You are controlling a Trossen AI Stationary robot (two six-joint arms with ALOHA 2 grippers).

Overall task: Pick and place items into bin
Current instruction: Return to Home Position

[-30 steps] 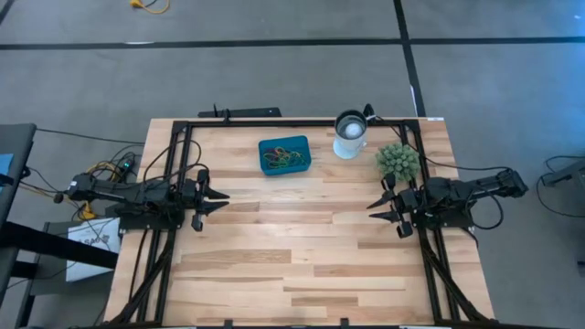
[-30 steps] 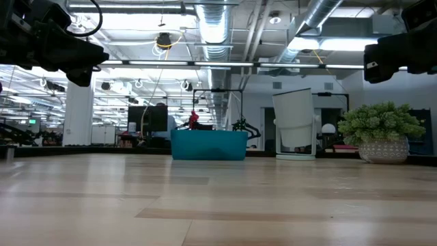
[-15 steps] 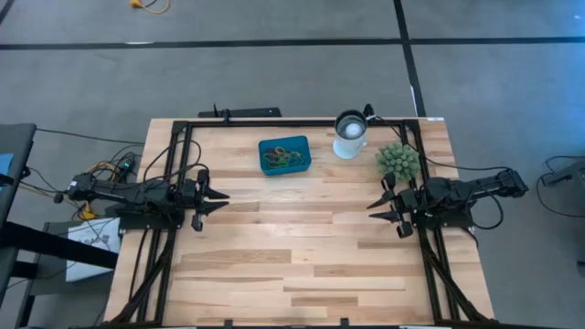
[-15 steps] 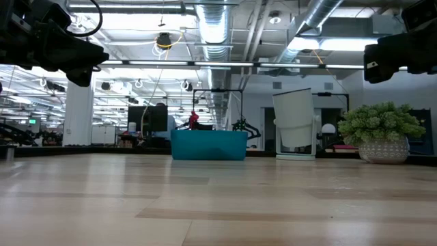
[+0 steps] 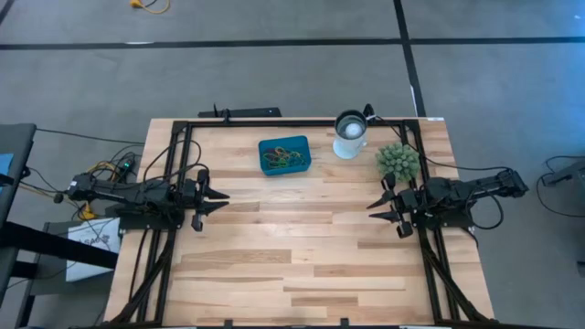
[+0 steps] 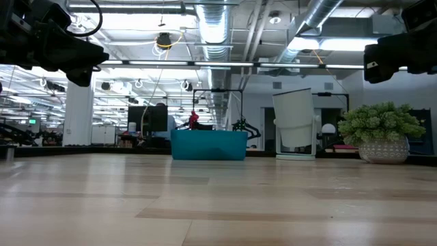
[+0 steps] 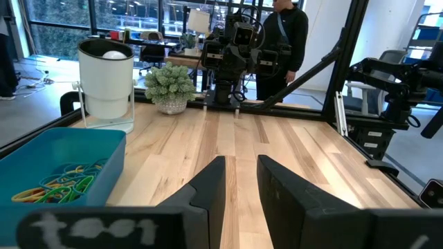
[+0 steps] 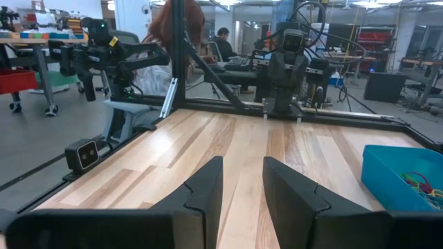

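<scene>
Shows green, yellow and orange bands (image 5: pixel 284 157) heaped inside the bin (image 6: pixel 208 147). Finds the left tool (image 5: pixel 222 200) above the table (image 5: pixel 302 256), well left of the bin and nearer the front edge, fingers slightly spread, pinching nothing. Finds the right tool (image 5: pixel 374 211) well right of the bin, likewise slightly spread, bare.

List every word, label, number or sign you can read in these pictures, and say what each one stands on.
Nothing here can be read as text.
Blurred, unreadable: the white marking on the body of the left gripper.
Too small to read: the small green sign far back in the room.
No print visible: the bin and the cup.
</scene>
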